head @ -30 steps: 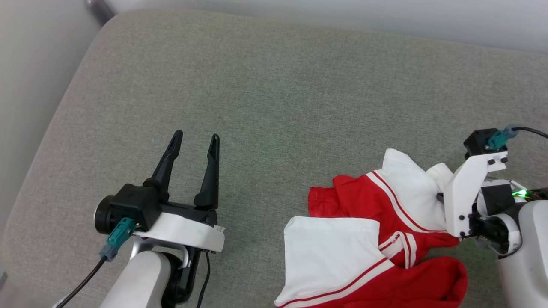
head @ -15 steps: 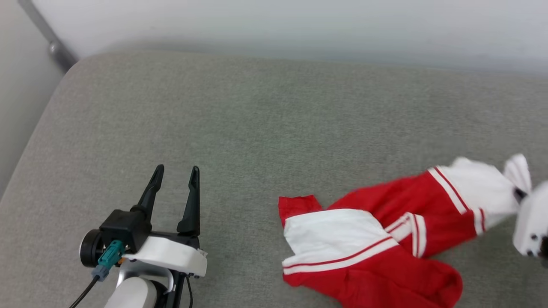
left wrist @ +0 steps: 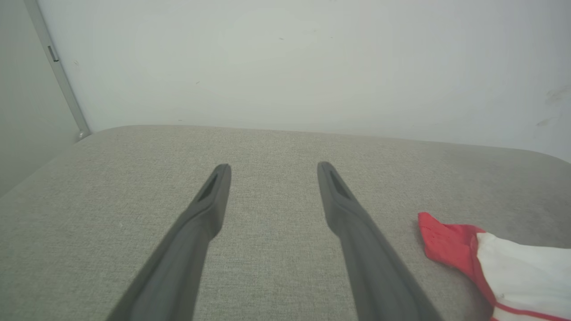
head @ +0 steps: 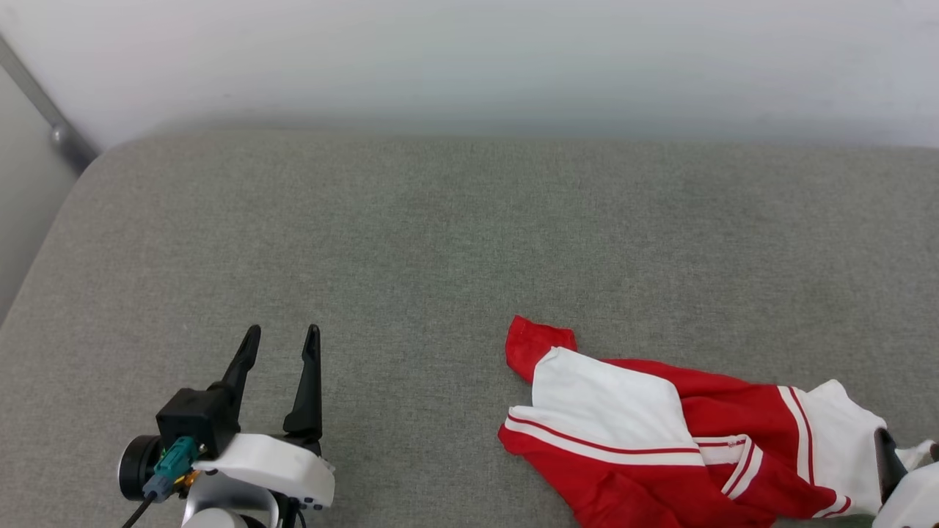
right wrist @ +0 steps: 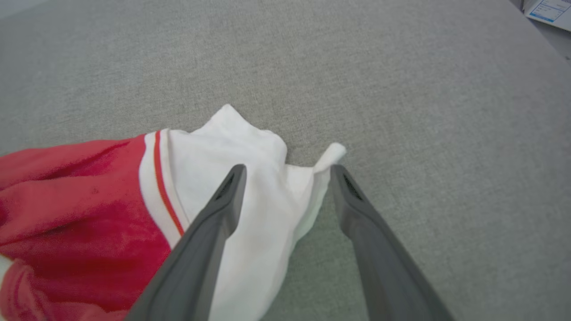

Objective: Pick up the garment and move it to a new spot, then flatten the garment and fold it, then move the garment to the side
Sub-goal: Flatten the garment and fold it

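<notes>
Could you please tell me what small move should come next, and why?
Probably move the left gripper to the red corner of the garment: it lies bunched, both grippers stand open, and the right gripper straddles the white sleeve, so spreading needs two holds.

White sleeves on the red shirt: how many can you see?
2. One white sleeve lies spread at the left end of the shirt; the other sleeve is bunched under the open right tool.

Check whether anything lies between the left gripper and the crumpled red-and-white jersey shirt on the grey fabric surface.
Nothing visible does. Bare grey fabric surface separates the open left gripper from the red jersey shirt with white sleeves, which lies crumpled to its right.
</notes>
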### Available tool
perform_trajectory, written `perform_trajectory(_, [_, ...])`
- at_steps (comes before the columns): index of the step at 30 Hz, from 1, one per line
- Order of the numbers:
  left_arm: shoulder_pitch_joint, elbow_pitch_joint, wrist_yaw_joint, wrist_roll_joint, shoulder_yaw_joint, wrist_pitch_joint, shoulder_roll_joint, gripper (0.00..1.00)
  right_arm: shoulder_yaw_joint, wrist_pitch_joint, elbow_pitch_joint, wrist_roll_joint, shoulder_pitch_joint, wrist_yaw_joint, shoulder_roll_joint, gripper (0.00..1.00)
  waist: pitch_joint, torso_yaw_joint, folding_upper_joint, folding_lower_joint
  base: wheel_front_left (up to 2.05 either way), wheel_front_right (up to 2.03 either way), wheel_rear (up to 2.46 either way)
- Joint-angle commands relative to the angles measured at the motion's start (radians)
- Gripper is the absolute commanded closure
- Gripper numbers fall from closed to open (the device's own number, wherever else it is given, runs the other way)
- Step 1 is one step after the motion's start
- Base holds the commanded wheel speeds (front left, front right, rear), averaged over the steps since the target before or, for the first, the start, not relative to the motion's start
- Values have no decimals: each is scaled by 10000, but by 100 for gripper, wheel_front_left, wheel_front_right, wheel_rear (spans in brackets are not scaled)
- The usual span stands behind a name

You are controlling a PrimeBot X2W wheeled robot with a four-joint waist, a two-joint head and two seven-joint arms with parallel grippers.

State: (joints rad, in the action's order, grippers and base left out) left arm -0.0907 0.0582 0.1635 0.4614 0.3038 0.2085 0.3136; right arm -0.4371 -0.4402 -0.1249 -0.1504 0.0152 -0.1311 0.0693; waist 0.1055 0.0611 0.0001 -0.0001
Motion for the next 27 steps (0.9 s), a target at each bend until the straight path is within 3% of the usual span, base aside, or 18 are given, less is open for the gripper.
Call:
perform_trajectory(1, [173, -4, 65, 7, -28, -47, 63, 0, 105, 686, -18, -5, -107, 7, -98, 0, -142, -34, -1, 1, 0, 0, 0])
perform_trajectory(5, [384, -19, 139, 70, -6, -173, 112, 0, 377, 2417, 38, 317, -154, 5, -160, 0, -432, -47, -1, 1, 0, 0, 0])
perform_trajectory(9, [551, -78, 200, 70, 61, -345, 166, 0, 994, 3336, 171, 560, -88, 7, -189, 0, -735, -61, -1, 1, 0, 0, 0])
perform_trajectory(19, [787, -199, 320, 149, 185, -806, 323, 0, 2806, 3788, 1156, 862, 532, 7, -193, 0, -1199, -261, -1, 1, 0, 0, 0])
perform_trajectory(27, [372, -142, 59, 113, 563, -1270, 363, 0, 3839, 3712, 2235, 707, 959, 5, -195, 0, -1107, -666, -1, 1, 0, 0, 0])
